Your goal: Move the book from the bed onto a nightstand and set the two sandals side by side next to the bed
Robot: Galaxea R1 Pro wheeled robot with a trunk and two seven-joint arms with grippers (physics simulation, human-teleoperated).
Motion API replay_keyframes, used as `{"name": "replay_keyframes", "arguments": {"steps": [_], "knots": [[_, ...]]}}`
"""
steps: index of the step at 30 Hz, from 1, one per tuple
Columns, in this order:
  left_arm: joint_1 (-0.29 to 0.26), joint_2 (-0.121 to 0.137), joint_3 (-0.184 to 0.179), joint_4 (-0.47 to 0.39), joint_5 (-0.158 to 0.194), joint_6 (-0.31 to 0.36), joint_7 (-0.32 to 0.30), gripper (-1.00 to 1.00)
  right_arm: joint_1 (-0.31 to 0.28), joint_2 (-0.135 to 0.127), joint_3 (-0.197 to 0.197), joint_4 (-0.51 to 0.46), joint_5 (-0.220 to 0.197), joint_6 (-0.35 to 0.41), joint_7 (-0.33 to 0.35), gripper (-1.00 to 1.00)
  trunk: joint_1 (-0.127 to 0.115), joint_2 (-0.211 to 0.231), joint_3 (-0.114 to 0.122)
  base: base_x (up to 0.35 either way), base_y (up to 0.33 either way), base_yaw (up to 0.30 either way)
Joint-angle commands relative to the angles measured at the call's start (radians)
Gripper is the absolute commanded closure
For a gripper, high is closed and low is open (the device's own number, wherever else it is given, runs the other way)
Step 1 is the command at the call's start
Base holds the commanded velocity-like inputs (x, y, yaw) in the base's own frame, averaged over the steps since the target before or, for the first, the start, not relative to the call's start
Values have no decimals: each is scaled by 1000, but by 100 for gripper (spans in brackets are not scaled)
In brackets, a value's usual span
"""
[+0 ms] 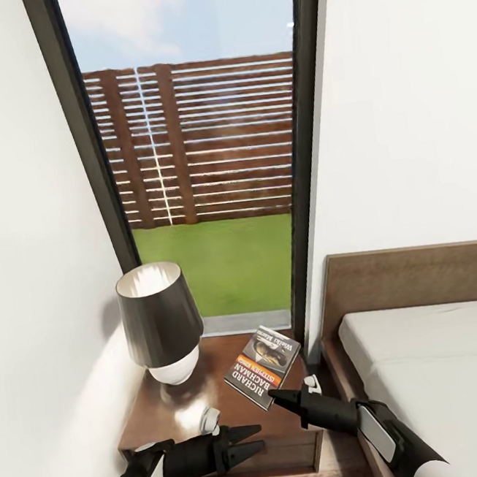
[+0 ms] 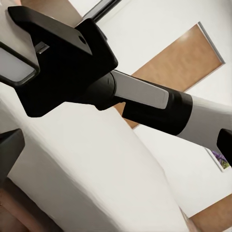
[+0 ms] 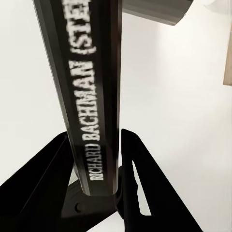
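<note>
The book [image 1: 265,364], dark grey with an orange band and "Richard Bachman" lettering, lies tilted over the right part of the nightstand [image 1: 176,414]. My right gripper [image 1: 273,396] is shut on its near corner. In the right wrist view the book's spine [image 3: 94,96] stands between the two black fingers [image 3: 133,164]. My left gripper [image 1: 252,441] is open and holds nothing, low at the nightstand's front edge, left of the book. The bed [image 1: 443,371] with its light-grey mattress lies to the right. The two sandals are out of view.
A lamp [image 1: 159,320] with a dark shade and white base stands on the nightstand's left half. A tall dark-framed window [image 1: 201,161] rises behind it, with white walls on both sides. The brown headboard [image 1: 411,275] stands against the wall. My right arm [image 2: 145,96] crosses over the mattress [image 2: 96,169].
</note>
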Motion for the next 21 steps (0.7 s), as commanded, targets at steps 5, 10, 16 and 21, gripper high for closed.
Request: {"name": "replay_keyframes", "arguments": {"steps": [5,10,16,21], "knots": [[-1,0,-5,0,9,10,0,-100,-1,-2,4,0,-9,6,0,100,19,-36,-17,0,0,0],[-1,0,-5,0,9,10,1,-100,-1,-1,4,0,-9,6,0,100,35,-64,-29,0,0,0],[-1,-2,-5,-1,11,11,5,-100,-1,-1,4,0,-9,6,0,100,35,-64,-29,0,0,0],[-2,-55,1,0,13,24,76,-100,-1,-1,4,1,-9,5,-28,100,35,-64,-29,0,0,0]]}}
